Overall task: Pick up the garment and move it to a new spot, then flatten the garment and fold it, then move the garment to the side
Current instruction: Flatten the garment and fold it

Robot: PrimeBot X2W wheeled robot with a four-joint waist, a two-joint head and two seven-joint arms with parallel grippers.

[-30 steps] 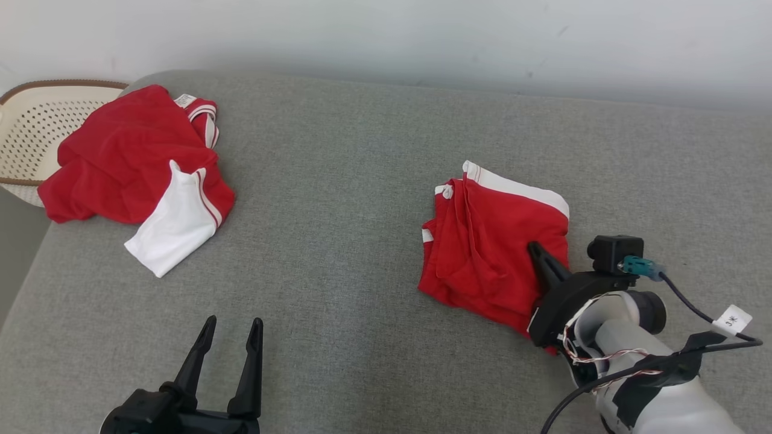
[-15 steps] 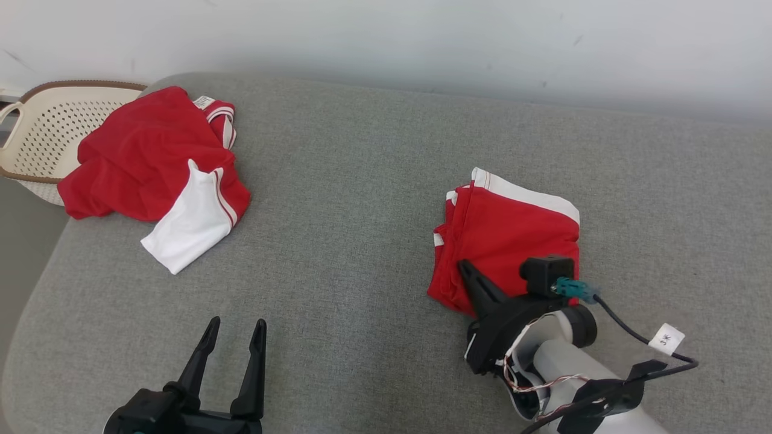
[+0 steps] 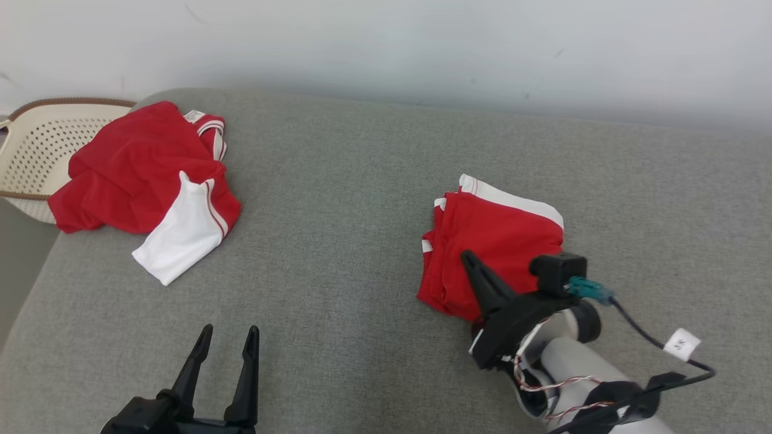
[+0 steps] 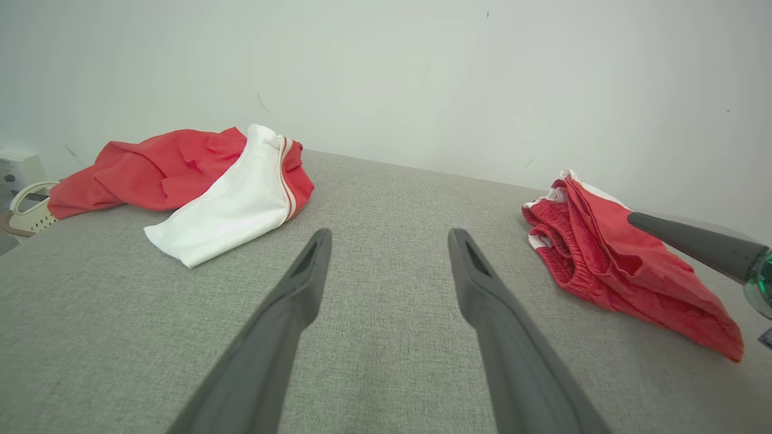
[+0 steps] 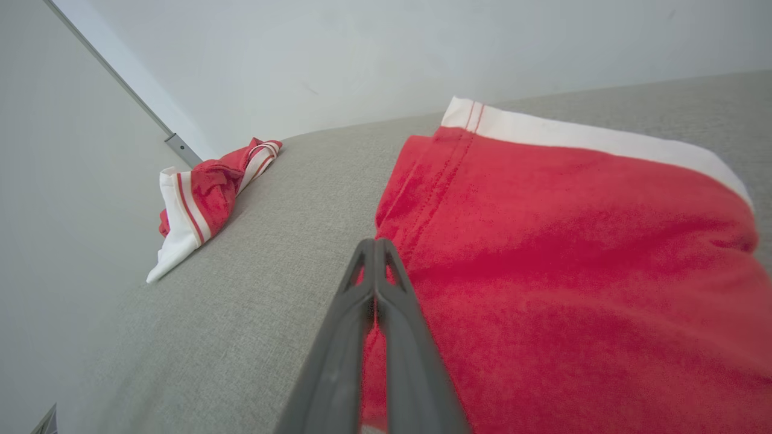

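**Head view.** The folded garment (image 3: 500, 235), red with a white band along its far edge, lies on the right half of the grey padded surface (image 3: 350, 199). The right gripper (image 3: 469, 260) has its fingers pressed together, and the tip lies over the near-left part of the cloth. The left gripper (image 3: 229, 330) stands with fingers apart at the near edge, well apart from the fold. A second, crumpled red-and-white garment (image 3: 139, 175) lies far left, partly over a perforated basket (image 3: 33, 138).

**Left wrist view.** The left gripper (image 4: 391, 234) is spread over bare surface and holds nothing. The folded garment (image 4: 603, 253) shows stacked layers, with the right gripper (image 4: 681, 241) above it.

**Right wrist view.** The right gripper (image 5: 374, 244) is closed, with no cloth seen between its fingers. It points along the left edge of the folded garment (image 5: 573, 271). Whether it touches the cloth cannot be told.

**Step in hand (judged).** Folding appears complete and the move to the side remains. The next move calls for parting the right fingers, pinching all layers at one edge and sliding the stack flat so that it does not unfold.
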